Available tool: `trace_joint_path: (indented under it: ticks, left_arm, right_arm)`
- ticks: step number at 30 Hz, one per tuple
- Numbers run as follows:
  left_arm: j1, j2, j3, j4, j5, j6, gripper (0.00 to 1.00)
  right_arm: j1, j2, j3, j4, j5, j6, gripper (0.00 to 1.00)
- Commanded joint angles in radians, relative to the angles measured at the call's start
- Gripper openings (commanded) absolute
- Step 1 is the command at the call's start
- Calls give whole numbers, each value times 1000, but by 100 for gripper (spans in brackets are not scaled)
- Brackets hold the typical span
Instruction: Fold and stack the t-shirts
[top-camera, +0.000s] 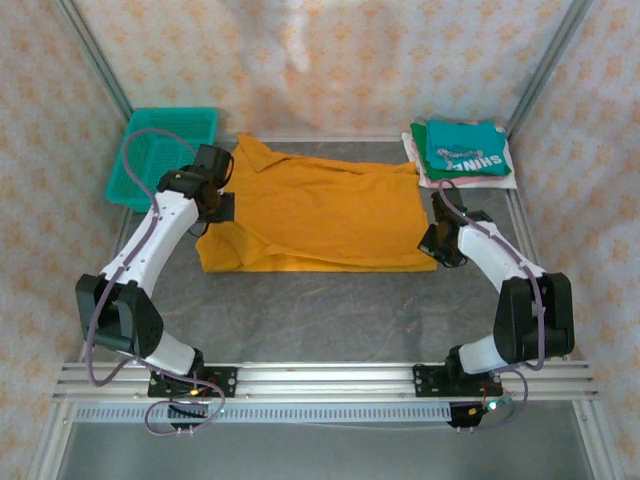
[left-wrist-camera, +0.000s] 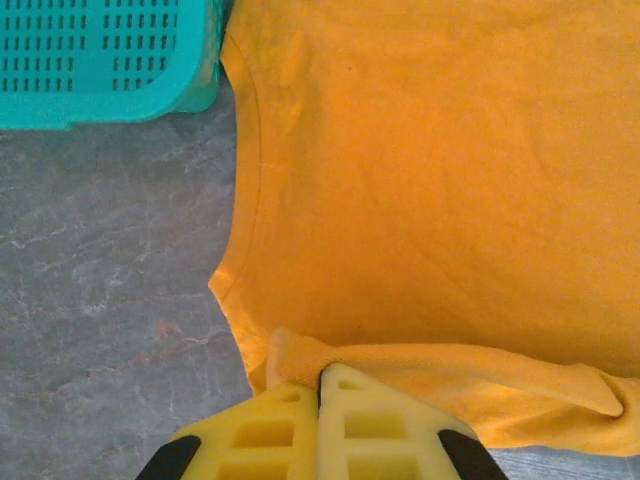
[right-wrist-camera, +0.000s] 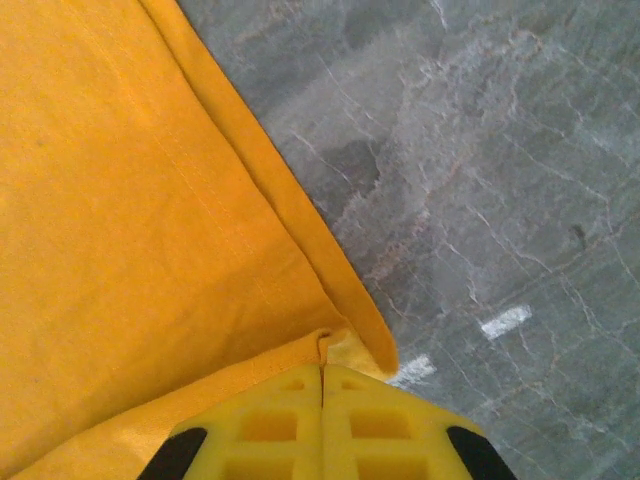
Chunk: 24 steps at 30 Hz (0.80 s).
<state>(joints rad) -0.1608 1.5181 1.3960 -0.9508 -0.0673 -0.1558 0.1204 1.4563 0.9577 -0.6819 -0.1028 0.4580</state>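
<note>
Basket (top-camera: 190, 125) just beside orange t-shirt (top-camera: 320, 215); folded stack (top-camera: 462, 148) opposite.

Under me lies a grey, marble-veined tabletop (top-camera: 330, 310), evenly lit. Pale walls (top-camera: 330, 60) with small orange motifs close in three sides, framed by metal corner posts (top-camera: 95, 60). An aluminium rail (top-camera: 320, 380) runs along the near edge; a teal mesh basket (top-camera: 165, 150) sits far left.
</note>
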Motion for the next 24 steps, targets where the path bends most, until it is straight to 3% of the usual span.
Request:
trace_joint_path:
  ticks: [1, 24]
  left_arm:
    - [12, 16, 43, 8, -54, 16, 0]
    - [26, 202, 150, 87, -126, 51, 0]
  right_arm:
    - [-8, 32, 56, 12, 33, -17, 0]
    - [-10, 228, 180, 56, 44, -8, 0]
